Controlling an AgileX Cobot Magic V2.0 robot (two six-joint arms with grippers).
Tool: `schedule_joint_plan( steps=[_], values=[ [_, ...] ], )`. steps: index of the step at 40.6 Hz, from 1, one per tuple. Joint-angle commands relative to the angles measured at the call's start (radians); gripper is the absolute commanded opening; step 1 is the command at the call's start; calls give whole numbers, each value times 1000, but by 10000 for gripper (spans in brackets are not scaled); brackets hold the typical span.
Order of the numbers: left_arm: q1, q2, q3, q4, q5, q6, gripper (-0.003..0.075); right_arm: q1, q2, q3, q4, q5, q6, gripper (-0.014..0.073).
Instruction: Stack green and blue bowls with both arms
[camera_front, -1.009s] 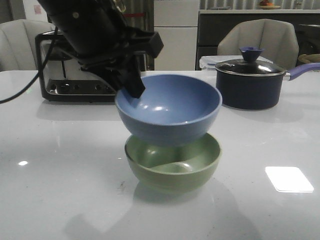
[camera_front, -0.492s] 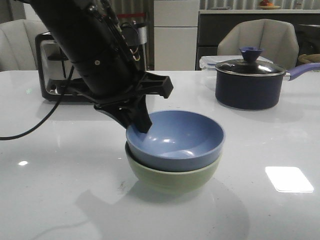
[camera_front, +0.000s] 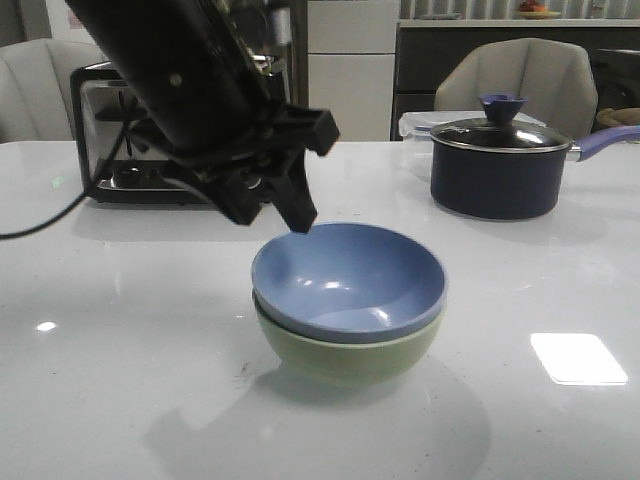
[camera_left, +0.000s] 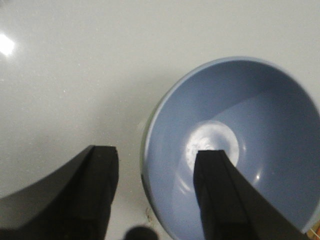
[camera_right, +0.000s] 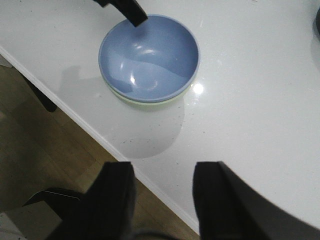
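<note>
Released and lifted clear, the left gripper (camera_front: 275, 205) hangs with fingers apart above one blue bowl (camera_front: 348, 282), nested upright, mouth up, in one green bowl (camera_front: 345, 355) mid-table. Right gripper (camera_right: 162, 195), spread, hovers over the table's (camera_front: 120, 330) near edge.

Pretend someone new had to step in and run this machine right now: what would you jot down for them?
Left gripper: open, holding nothing, just above the back-left rim of the blue bowl.
Right gripper: open, empty, off to the side above the table's edge.
Bowls: the blue bowl sits nested inside the green bowl at mid-table.
Done: the stack looks complete.
Left: probably just pulling both arms clear without bumping the stack.
</note>
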Motion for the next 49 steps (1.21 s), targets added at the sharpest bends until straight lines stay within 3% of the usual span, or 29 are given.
schedule_joint_plan(
  steps=[1,18,43,49],
  values=[
    [-4,-131,-27,51,-1,12,422,-1,-3,-24,7,-63,-12,403],
    [-4,-525,189,204,14,12,422,-1,-3,-24,7,-63,-12,403],
    [-4,-1012,571,213,9,12,419,-1,-2,-24,7,-61,-12,402],
    [-4,-1025,587,213,9,12,315,-1,-2,-24,7,-61,-12,295]
  ],
)
